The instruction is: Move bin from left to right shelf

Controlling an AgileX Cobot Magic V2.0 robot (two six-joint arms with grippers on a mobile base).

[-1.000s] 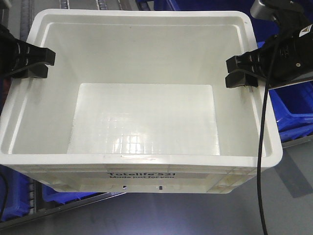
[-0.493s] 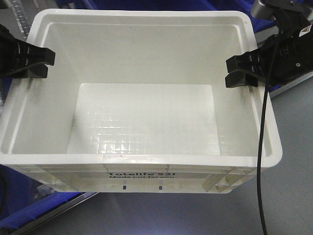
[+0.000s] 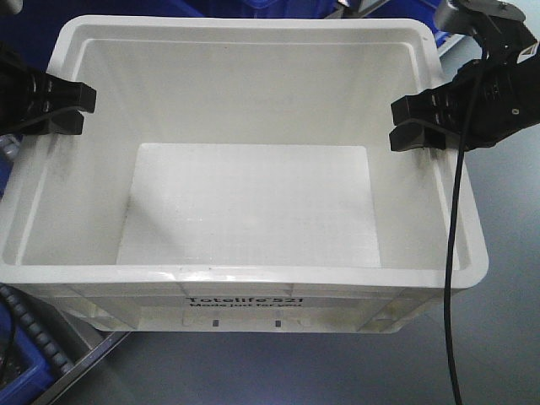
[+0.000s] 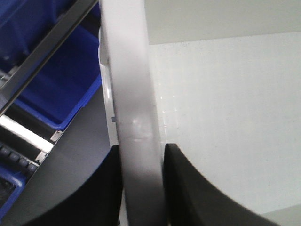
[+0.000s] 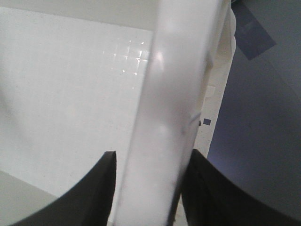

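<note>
The bin [image 3: 253, 93], a large white tote with black print on its near side, fills the front view and hangs lifted off any shelf. It is empty. My left gripper [image 3: 83, 110] is shut on the bin's left rim. My right gripper [image 3: 396, 123] is shut on the right rim. In the left wrist view the rim [image 4: 129, 70] runs between the black fingers of the left gripper [image 4: 141, 150]. The right wrist view shows the other rim [image 5: 178, 70] pinched by the right gripper [image 5: 153, 155]. No shelf surface shows under the bin.
Grey floor [image 3: 506, 337] lies to the right and below. A roller rail [image 3: 34, 337] and a blue bin [image 3: 13, 380] sit at the lower left. More blue bins [image 3: 278, 7] show beyond the far rim. A blue bin [image 4: 61, 80] and a metal rail [image 4: 47, 47] appear left of the tote.
The bin and both grippers keep their places in view. The background has slid: the blue bins at the right have gone and grey floor shows there; a roller rail has come in at the lower left.
</note>
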